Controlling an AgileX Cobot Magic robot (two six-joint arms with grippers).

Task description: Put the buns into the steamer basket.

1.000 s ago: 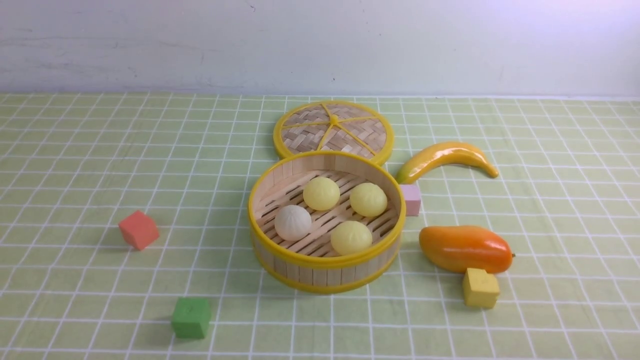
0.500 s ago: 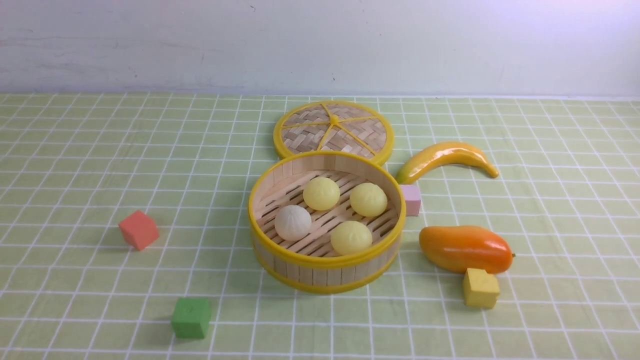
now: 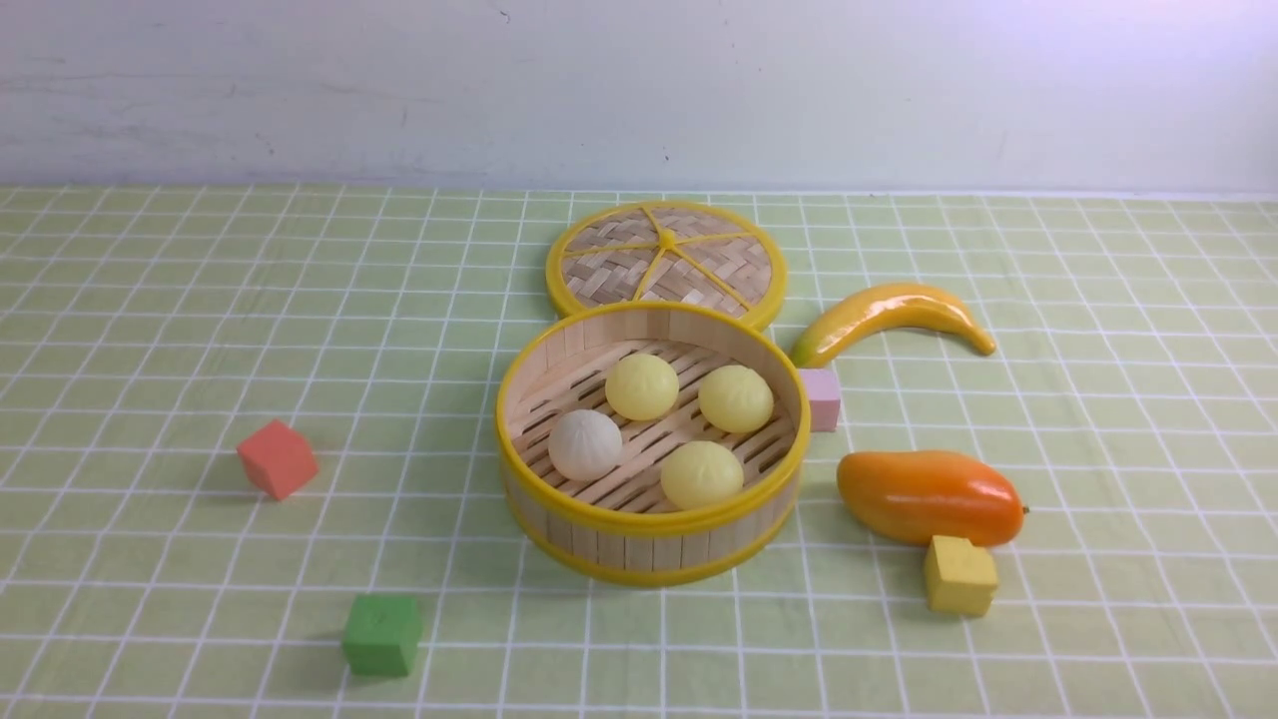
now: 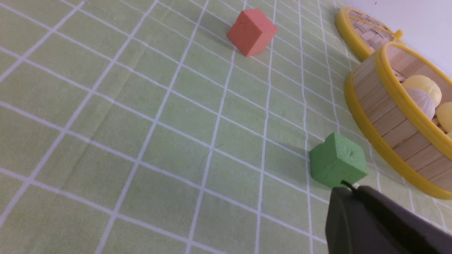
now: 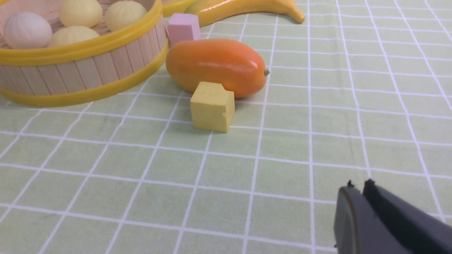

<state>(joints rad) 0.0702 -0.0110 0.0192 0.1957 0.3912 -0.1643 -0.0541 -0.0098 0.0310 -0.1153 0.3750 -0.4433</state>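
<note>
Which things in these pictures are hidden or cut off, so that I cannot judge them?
- Left claw: left wrist view, cut by the frame edge.
- Both arms: absent from the front view.
- Pink cube: front view, partly behind the basket wall.
- Fourth bun: left wrist view, cut by the frame edge.

1. Four small round pleated toy buns: three pale yellow ones and one off-white one, all at the frame's centre.
2. One round bamboo steamer basket with yellow rims.
3. One flat woven round lid with yellow spokes, upper centre.
4. Four small foam cubes: red, green, pink, yellow.
5. One yellow plastic banana.
6. One orange plastic mango.
</note>
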